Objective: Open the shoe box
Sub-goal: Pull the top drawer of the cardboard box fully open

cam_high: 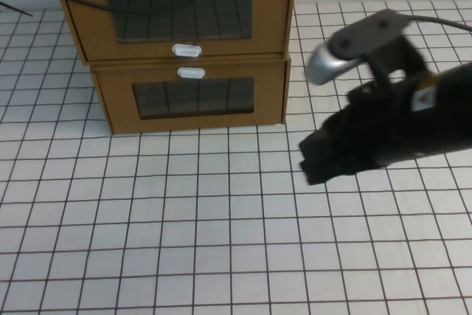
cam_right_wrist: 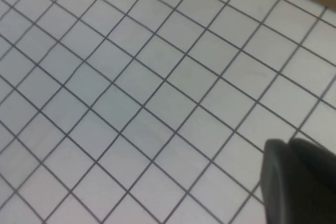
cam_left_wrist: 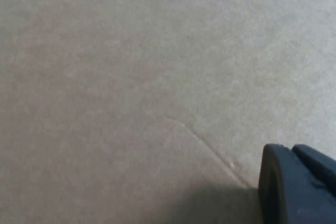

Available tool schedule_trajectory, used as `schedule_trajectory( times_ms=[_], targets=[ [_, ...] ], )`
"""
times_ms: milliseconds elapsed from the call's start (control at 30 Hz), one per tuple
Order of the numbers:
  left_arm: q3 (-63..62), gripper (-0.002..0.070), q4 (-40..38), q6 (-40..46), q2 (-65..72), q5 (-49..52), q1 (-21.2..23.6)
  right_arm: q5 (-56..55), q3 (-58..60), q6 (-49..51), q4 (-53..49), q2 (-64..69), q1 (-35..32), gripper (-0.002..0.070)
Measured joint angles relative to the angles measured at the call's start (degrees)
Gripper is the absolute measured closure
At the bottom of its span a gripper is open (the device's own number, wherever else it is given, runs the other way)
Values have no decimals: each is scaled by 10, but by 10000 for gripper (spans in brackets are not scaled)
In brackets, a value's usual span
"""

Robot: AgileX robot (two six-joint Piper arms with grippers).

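Matt cardboard shoe box [cam_high: 273, 16], plastic handle [cam_high: 186, 50]

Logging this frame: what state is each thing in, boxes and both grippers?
Upper shoe box: drawer shut, handle untouched.
Lower shoe box: drawer shut, under the upper one.
Right gripper: shut, empty, above the table right of the boxes.
Left gripper: close against a cardboard surface, out of the high view.

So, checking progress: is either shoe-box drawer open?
No: upper drawer and lower drawer sit flush; right gripper, shut, hangs beside them; left gripper faces cardboard.
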Motion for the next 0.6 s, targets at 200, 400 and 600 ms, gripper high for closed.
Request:
schedule_trajectory(
  times_ms=[200, 400, 600],
  targets=[
    [0, 679, 0, 0, 0, 1, 0, 2, -103, 105, -213, 118, 121, 689],
    [-1, 679, 0, -1, 0, 2, 0, -4, -130, 221, -516, 178, 197, 689],
    [-1, 679, 0, -5, 0, 3, 0, -49, -131, 357, -800, 226, 218, 681]
  ],
)
